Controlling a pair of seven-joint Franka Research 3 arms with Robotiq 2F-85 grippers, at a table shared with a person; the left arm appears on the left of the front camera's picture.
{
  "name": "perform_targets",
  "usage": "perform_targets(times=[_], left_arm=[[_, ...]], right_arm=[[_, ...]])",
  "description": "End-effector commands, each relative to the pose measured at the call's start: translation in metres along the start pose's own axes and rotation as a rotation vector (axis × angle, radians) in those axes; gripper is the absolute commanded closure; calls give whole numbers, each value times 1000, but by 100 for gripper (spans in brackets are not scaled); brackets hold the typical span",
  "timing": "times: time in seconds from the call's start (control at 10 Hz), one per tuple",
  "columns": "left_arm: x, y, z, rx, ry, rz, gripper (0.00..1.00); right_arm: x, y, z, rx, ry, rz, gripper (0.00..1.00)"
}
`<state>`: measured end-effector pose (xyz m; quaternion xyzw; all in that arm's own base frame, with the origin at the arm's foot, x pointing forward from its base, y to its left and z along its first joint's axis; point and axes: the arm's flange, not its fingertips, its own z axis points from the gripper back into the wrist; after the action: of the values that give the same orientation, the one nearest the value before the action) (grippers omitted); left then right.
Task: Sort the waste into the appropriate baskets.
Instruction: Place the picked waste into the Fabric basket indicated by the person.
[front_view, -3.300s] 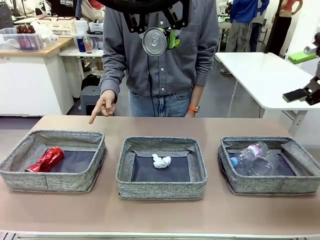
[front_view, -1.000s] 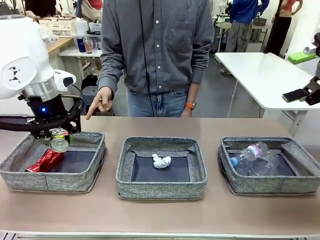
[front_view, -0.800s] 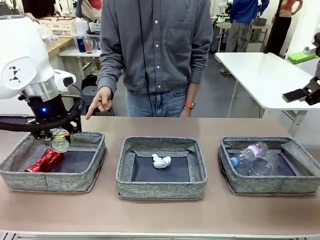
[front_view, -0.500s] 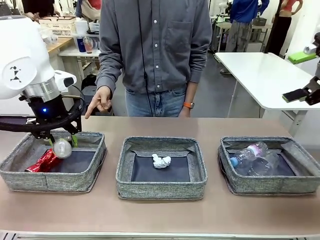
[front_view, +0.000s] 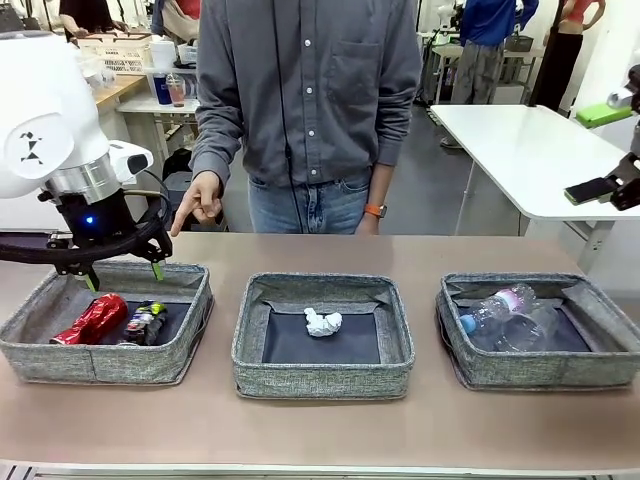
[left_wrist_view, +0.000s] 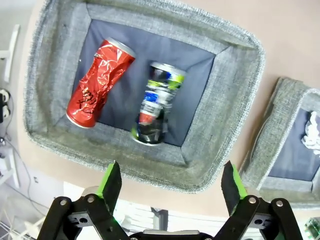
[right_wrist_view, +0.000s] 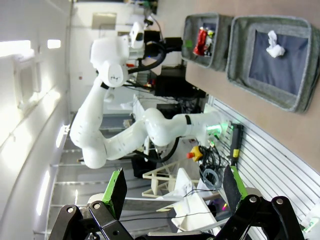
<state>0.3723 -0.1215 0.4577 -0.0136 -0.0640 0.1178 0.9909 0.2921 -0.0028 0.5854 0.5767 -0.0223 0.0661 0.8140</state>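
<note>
- Left hand (front_view: 121, 276) hangs just above the inside of the left grey woven fabric basket (front_view: 40, 350); green-padded fingers spread wide, nothing between them.
- Dark blue-black drink can (left_wrist_view: 154, 102) lies on its side on that basket's dark floor, directly below the hand, just beside the crumpled shiny red drink can (left_wrist_view: 99, 76). Long axes roughly parallel; a narrow gap shows between the two.
- Judgement: this can is delivered. The left hand needs only a straight lift to clear the soft wall.
- White crumpled paper ball (front_view: 322, 322) sits alone in the middle basket (front_view: 323, 380); clear plastic bottles (front_view: 505, 313) lie in the right basket (front_view: 540, 372).
- Right hand (right_wrist_view: 173, 194): fingers wide apart, empty, well away from the baskets.
- No loose waste visible on the brown table (front_view: 320, 430). The person's hand (front_view: 199, 205) hangs beyond the far edge, nearer the left arm.
</note>
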Motion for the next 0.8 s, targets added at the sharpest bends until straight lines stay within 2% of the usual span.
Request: perform_targets(times=[0.0, 0.1, 0.2, 0.4, 0.5, 0.6, 0.7], left_arm=[[3, 1, 3, -21, 19, -3, 0], [3, 2, 5, -43, 27, -7, 0], [2, 5, 15, -126, 28, -13, 0], [0, 4, 72, -687, -6, -89, 0], [2, 6, 90, -886, 17, -46, 0], [3, 11, 99, -1104, 61, 4, 0], [5, 18, 101, -1281, 179, 97, 0]], right_arm=[[3, 2, -1, 2, -13, 8, 0], [3, 2, -1, 2, -13, 8, 0], [3, 2, -1, 2, -13, 8, 0], [3, 2, -1, 2, -13, 8, 0], [3, 2, -1, 2, -13, 8, 0], [3, 2, -1, 2, -13, 8, 0], [3, 2, -1, 2, -13, 8, 0]])
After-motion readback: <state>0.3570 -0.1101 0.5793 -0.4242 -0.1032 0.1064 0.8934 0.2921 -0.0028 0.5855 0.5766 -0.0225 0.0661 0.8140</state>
